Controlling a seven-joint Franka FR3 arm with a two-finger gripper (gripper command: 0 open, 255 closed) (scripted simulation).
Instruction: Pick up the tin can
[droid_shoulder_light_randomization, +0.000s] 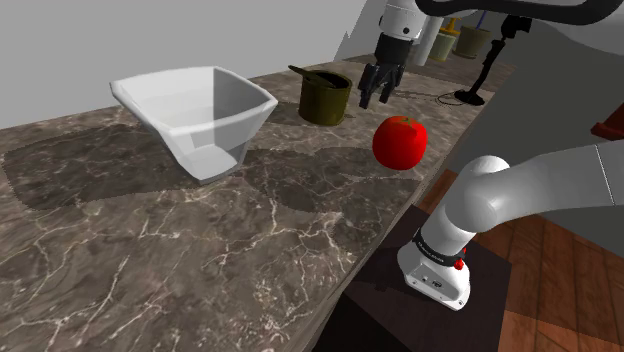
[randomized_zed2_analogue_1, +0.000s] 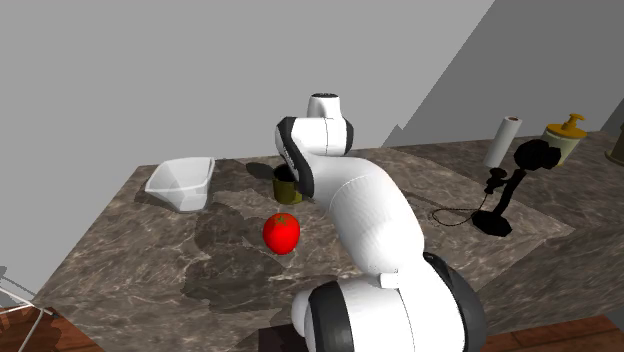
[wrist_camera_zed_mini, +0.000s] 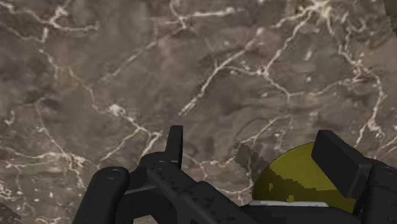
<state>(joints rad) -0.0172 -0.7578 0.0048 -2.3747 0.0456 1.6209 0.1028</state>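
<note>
1. Gripper (droid_shoulder_light_randomization: 377, 96) hangs in the upper middle of the shoulder view, just right of the tin can (droid_shoulder_light_randomization: 325, 97). Its black fingers (wrist_camera_zed_mini: 340, 162) are spread wide and clasp nothing.
2. The tin can is dark olive, and a flap of lid sticks up from its rim. It stands upright on the marble counter (droid_shoulder_light_randomization: 200, 260), between the white bowl (droid_shoulder_light_randomization: 200, 115) and the gripper.
3. In the wrist view the can's yellow-olive top shows low beside the inner face of one finger, partly in the gap between the two. Whether that finger touches it cannot be told.
4. The red apple (droid_shoulder_light_randomization: 400, 141) sits right of centre in the shoulder view, below and right of the can, near the counter's edge.
5. In the second exterior view the can peeks out at the centre, left of the white arm (randomized_zed2_analogue_1: 350, 200). The apple lies below it and the bowl lies further left.
6. At the right of that view a white paper roll (randomized_zed2_analogue_1: 502, 142) stands upright beside a black stand (randomized_zed2_analogue_1: 500, 205), well apart from the can.
</note>
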